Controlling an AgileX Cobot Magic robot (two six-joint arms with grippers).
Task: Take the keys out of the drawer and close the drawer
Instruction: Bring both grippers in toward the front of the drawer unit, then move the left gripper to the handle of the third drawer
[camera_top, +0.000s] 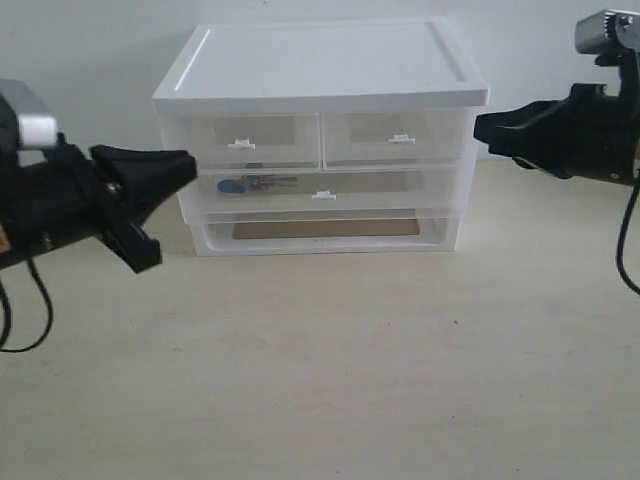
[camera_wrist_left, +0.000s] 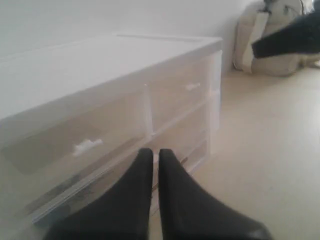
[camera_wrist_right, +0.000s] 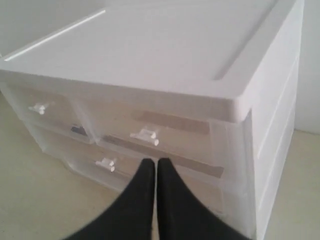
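The wide translucent drawer (camera_top: 400, 188) with its small white tab handle (camera_top: 323, 195) is pushed in, under two half-width drawers of a white cabinet. The keys (camera_top: 252, 184), one blue-headed, show through its front on the left. My left gripper (camera_top: 190, 165) hangs shut and empty just left of the cabinet, tips near that drawer's left end. In the left wrist view its fingertips (camera_wrist_left: 145, 154) almost touch. My right gripper (camera_top: 479, 128) is shut and empty beside the cabinet's upper right corner. The right wrist view shows the drawer's tab handle (camera_wrist_right: 106, 163) ahead of the right gripper (camera_wrist_right: 152, 163).
The white cabinet (camera_top: 320, 62) stands at the back of a pale wooden table (camera_top: 330, 370) against a white wall. Its bottom slot (camera_top: 325, 232) has a white frame. Two half-width drawers with tabs (camera_top: 241, 144) sit on top. A beige bag (camera_wrist_left: 280, 45) lies far behind.
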